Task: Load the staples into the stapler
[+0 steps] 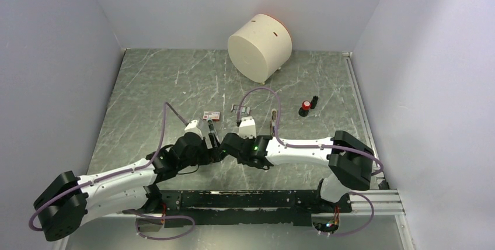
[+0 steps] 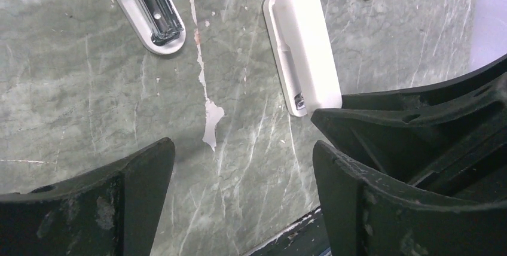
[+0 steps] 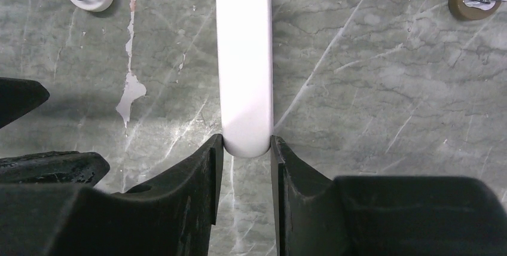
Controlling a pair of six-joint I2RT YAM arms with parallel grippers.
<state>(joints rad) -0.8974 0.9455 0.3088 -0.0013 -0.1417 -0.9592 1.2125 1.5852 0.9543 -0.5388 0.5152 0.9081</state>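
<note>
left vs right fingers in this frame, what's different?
The left gripper's fingers stand wide apart; the right gripper's sit close together. Between the left gripper's fingers lies only bare table; the right gripper's fingers touch both sides of the rounded end of the white stapler. Shared: both pairs are black, over the same marbled table.

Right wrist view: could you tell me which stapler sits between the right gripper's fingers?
The closed, plain white stapler in the middle, its rounded end inside the right gripper; the white-based stapler and tan stapler lie apart at the top corners.
</note>
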